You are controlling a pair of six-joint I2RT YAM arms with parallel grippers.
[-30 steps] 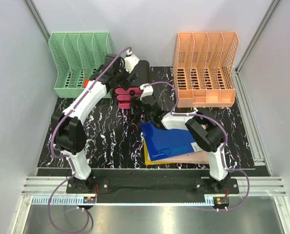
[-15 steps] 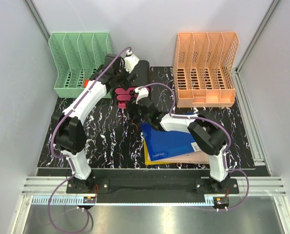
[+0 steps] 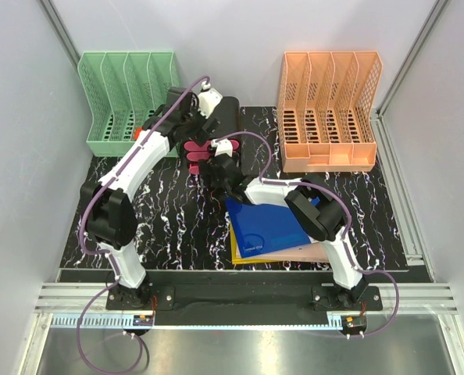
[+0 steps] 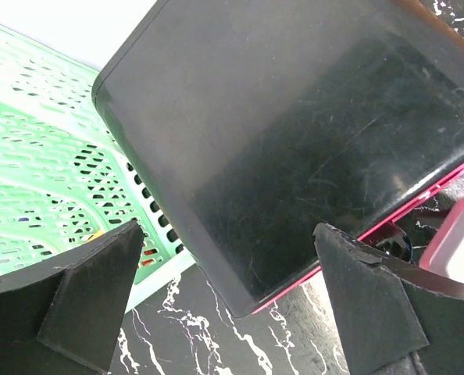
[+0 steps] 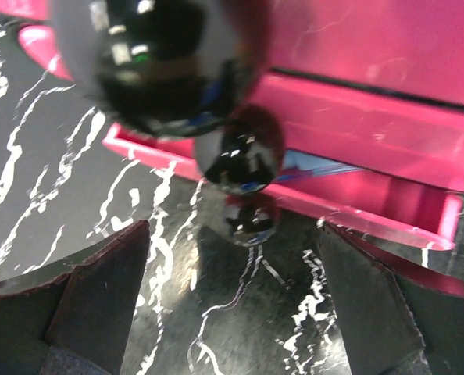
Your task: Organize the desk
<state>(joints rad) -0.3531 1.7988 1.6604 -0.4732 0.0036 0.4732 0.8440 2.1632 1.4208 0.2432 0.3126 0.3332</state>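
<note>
The desk (image 3: pixel 162 226) fills the middle under both arms, pink drawer box (image 5: pixel 372 109) up at its 12 o'clock, and both the left gripper (image 4: pixel 228 234) and right gripper (image 5: pixel 233 228) gape empty, so the right one probably wants that shiny knob (image 5: pixel 240 160) dead centre before squeezing.

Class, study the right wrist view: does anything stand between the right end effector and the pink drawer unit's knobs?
Nothing visible does. The open right end effector faces the glossy knobs on the pink drawer unit directly, with only bare desk below.
</note>
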